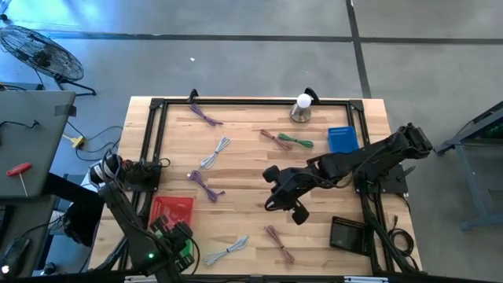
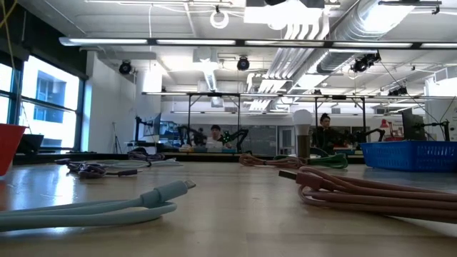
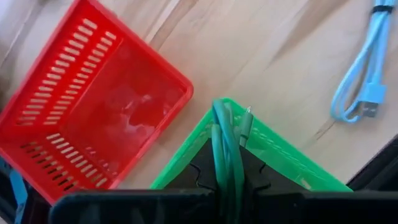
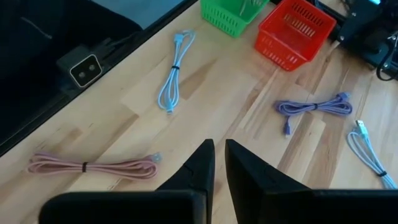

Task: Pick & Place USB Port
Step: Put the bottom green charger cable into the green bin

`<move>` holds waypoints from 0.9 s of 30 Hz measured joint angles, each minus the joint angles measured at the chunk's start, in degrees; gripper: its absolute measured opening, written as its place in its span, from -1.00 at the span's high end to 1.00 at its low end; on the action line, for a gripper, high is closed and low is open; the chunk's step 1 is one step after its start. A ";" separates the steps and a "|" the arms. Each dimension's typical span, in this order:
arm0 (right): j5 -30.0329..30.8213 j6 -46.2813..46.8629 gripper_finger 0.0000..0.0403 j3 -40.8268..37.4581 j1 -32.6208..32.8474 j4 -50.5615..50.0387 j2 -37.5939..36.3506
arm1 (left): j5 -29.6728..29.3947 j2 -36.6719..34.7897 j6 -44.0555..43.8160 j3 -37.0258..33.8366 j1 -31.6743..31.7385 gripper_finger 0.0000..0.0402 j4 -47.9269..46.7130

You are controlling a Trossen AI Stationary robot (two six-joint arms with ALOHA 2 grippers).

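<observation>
Here the right claw (image 1: 284, 206) hangs over the middle of the wooden desk (image 1: 244, 165), its fingers (image 4: 202, 163) drawn almost together around nothing. Just below it in the high view lies a coiled pink cable (image 1: 279, 243); a purple cable (image 1: 206, 185) lies to its left, and a pale blue cable (image 1: 227, 250) sits lower left. Toward the upper right of the frame sit a green cable (image 1: 295, 141) and a blue basket (image 1: 342, 140). At the lower left of the frame, the left claw (image 1: 174, 250) is clamped on a green USB cable (image 3: 227, 152) above the green basket (image 3: 283, 152), beside the red basket (image 1: 172, 210).
</observation>
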 joint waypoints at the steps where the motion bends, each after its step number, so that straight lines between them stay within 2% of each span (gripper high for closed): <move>1: 0.00 0.00 0.85 0.00 0.00 -0.34 0.00 | 1.11 0.45 -0.30 0.00 0.00 0.96 0.04; 7: 0.00 0.00 0.85 0.00 0.00 -0.82 0.00 | 4.97 3.15 -0.26 -0.04 0.00 0.96 0.17; 12: 0.00 0.07 0.87 0.00 0.00 -0.78 0.00 | 2.80 3.55 -0.28 -0.04 -0.02 0.96 0.24; 20: -0.02 0.57 0.88 0.00 0.00 -0.78 0.00 | 3.81 3.55 -1.66 -0.03 0.00 0.70 0.78; 27: -0.02 1.22 0.88 0.00 0.00 -0.80 0.02 | 4.61 3.58 -2.21 -0.02 0.12 0.64 0.67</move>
